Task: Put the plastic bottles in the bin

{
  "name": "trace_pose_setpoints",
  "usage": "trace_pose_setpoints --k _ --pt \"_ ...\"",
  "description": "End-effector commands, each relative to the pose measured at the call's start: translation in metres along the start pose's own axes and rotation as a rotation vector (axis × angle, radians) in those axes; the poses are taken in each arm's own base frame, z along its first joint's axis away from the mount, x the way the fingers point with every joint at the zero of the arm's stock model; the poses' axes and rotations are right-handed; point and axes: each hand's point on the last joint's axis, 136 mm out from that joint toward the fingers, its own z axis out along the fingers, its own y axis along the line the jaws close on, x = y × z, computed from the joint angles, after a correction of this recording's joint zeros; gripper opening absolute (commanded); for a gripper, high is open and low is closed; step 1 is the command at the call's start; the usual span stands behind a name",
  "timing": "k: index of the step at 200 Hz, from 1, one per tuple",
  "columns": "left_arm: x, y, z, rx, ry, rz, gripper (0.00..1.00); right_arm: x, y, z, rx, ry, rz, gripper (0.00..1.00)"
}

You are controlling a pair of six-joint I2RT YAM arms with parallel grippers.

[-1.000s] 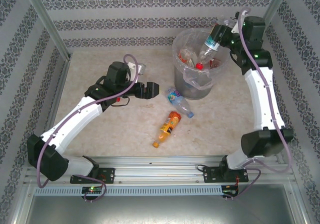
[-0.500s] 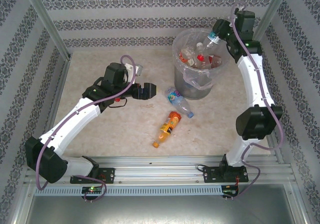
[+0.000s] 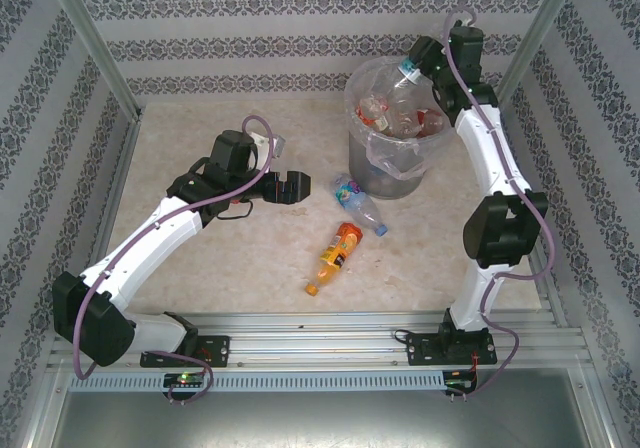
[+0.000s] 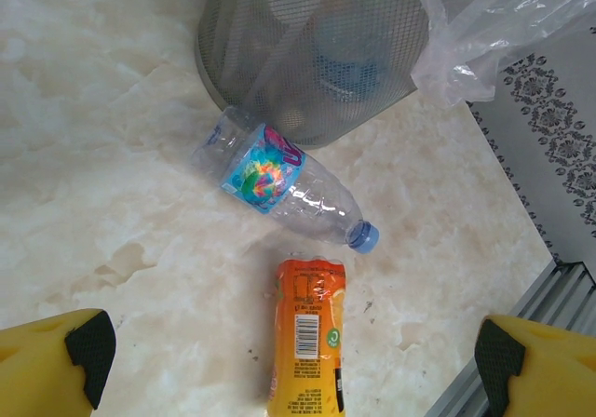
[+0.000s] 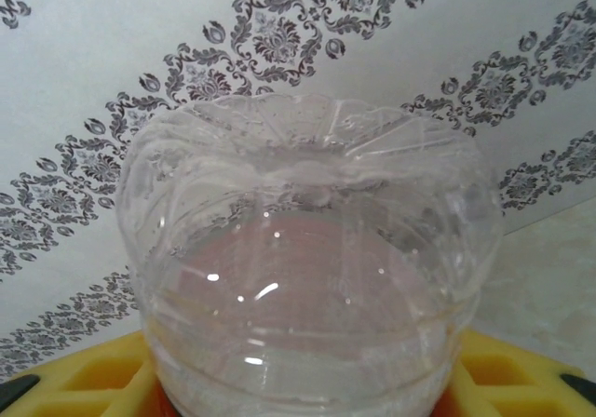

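The bin (image 3: 385,173) is a grey mesh can with a clear bag over its rim, and several plastic bottles (image 3: 385,110) lie inside it. My right gripper (image 3: 428,61) hangs over the bin's far right rim, shut on a clear bottle (image 3: 407,80) tilted into the opening. That bottle's base (image 5: 307,249) sits between the yellow fingers (image 5: 79,370). On the table lie a blue-labelled bottle (image 3: 358,200) (image 4: 279,180) and an orange bottle (image 3: 337,254) (image 4: 307,343). My left gripper (image 3: 290,186) (image 4: 293,356) is open, left of both and above the table, holding nothing.
The patterned walls enclose the table on three sides. A metal rail (image 3: 320,328) runs along the near edge. The bin's mesh wall (image 4: 307,54) and loose bag (image 4: 484,35) stand just behind the blue-labelled bottle.
My right arm has swung back and to the left, carrying the clear bottle over the bin's far rim. The left gripper has drifted slightly left, still open.
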Motion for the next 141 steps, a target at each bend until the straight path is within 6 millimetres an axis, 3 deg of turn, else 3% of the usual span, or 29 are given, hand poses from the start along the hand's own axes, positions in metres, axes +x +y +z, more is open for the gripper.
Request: trace_pose_setpoints --k 1,27,49,90,141 --pt "0.003 0.009 -0.002 -0.025 0.009 0.013 1.0 0.012 0.008 0.005 -0.025 -0.009 -0.024 0.54" --pt "0.005 0.01 -0.002 -0.027 0.016 0.017 1.0 0.023 0.011 -0.002 -0.009 -0.021 -0.109 0.54" --pt "0.005 0.01 -0.003 -0.027 0.017 0.017 1.0 0.02 0.013 -0.012 -0.001 -0.049 -0.167 0.54" --pt "0.006 0.01 -0.001 -0.018 0.014 0.009 1.0 0.02 0.039 -0.034 -0.061 -0.065 -0.318 0.55" --pt "0.009 0.012 -0.002 -0.028 0.023 0.01 1.0 0.035 0.036 -0.052 -0.125 -0.045 -0.293 0.76"
